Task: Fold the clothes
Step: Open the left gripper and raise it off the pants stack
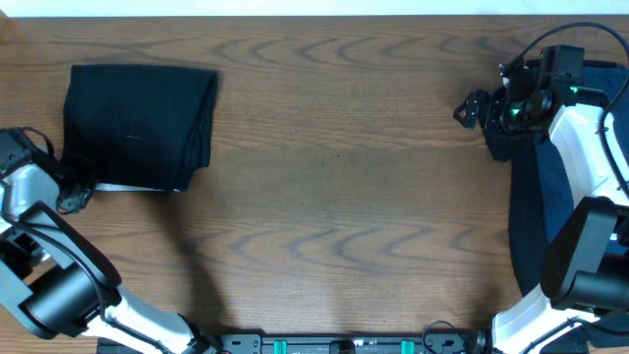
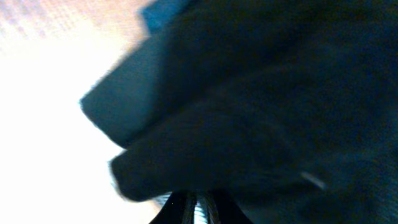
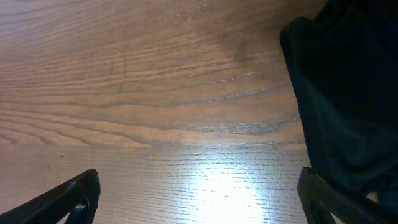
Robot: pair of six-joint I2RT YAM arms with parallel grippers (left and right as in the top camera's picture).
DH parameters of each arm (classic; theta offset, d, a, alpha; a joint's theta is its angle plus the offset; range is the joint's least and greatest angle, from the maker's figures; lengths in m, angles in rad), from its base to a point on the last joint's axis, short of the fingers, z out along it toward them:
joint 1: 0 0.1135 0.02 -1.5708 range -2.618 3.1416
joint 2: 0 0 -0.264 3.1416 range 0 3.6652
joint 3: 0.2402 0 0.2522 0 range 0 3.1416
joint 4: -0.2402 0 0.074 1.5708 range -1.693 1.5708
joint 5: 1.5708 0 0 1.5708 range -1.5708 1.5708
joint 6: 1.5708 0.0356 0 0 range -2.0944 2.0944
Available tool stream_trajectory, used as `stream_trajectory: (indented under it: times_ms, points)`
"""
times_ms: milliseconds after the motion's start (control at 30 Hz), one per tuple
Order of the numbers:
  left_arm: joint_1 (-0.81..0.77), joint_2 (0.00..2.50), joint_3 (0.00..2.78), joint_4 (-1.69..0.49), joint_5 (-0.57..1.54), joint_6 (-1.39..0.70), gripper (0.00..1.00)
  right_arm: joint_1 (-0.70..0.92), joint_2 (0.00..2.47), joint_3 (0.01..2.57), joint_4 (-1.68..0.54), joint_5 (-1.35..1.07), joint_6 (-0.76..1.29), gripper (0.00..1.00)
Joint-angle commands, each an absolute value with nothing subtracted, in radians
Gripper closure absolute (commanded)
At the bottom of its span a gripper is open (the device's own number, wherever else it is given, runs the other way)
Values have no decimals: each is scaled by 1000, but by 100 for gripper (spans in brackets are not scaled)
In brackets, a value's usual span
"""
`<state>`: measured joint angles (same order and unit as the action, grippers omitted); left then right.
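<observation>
Near the far left corner of the brown wooden table (image 1: 344, 216), a folded black fabric garment (image 1: 138, 123) lies flat (a pale hem (image 1: 128, 187) shows along its near edge). The left gripper (image 1: 75, 195) sits at its near left corner, jaws closed tight; whether cloth is pinched I cannot tell. By the right edge, the right gripper (image 1: 474, 106) is spread wide, holding nothing, beside a heap of navy blue fabric garments (image 1: 531, 206).
</observation>
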<state>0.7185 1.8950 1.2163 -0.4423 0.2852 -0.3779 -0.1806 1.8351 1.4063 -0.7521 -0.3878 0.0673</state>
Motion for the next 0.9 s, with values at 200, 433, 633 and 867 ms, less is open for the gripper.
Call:
stream_trajectory:
  times_ms: [200,433,633,867]
  points:
    - [732,1801,1251,-408,414,-387,88,-182,1835,1415,-755,-389,65,1]
    - [699,1543,1253,-434,593,-406,72,-182,1835,1415,-755,-389,65,1]
    - [587,1308,1253,-583,664,-401,49,-182,1835,1415,-755,-389,65,1]
    - [442,1161,1252,-797,662,-352,14,-182,1835,1415,-755,-389,65,1]
